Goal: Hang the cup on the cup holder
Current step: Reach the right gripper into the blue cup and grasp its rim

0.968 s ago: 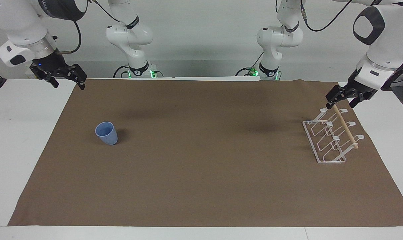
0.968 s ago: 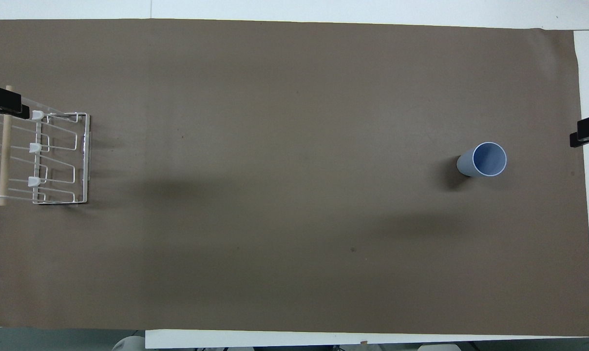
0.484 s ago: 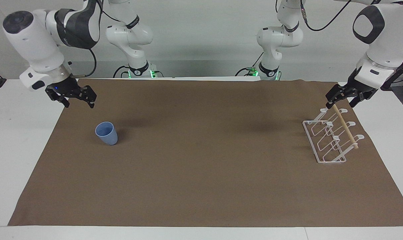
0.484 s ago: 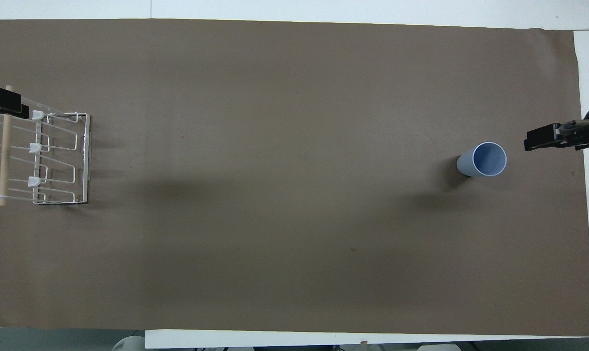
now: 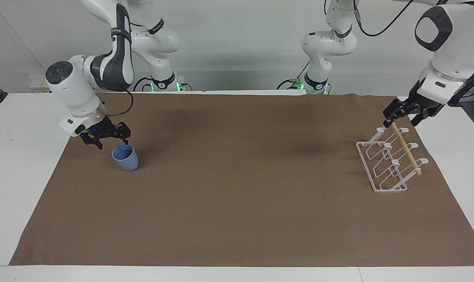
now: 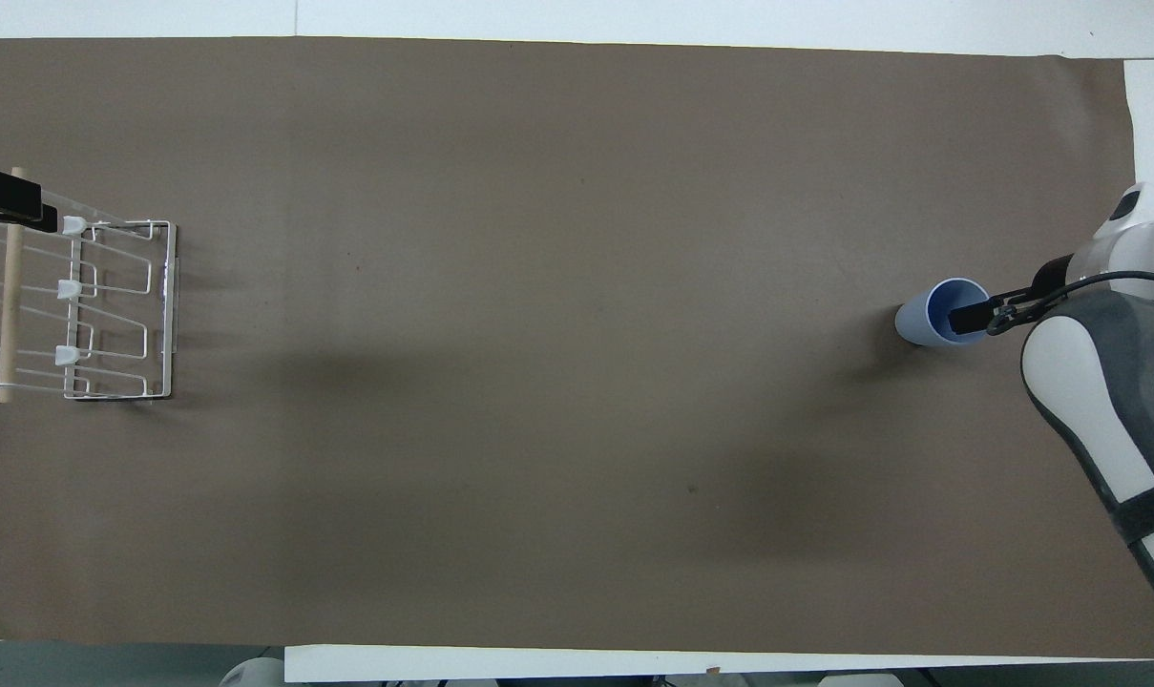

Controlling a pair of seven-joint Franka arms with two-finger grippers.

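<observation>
white table (image 5: 9, 164) under brown mat (image 5: 237, 203), pale wall (image 5: 237, 39)

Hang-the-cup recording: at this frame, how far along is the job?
Nothing is done yet: the cup stands upright on the brown mat, apart from the cup holder. In hand: the right gripper, open, at the cup's rim. The left gripper waits over the holder. Grasping, carrying and hanging remain.

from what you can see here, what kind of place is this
Most likely a robotics lab test bench, not a kitchen: four white Franka arms bolted at a white table, a plain brown mat as work surface, and only a blue cup and a wire cup holder laid out.
</observation>
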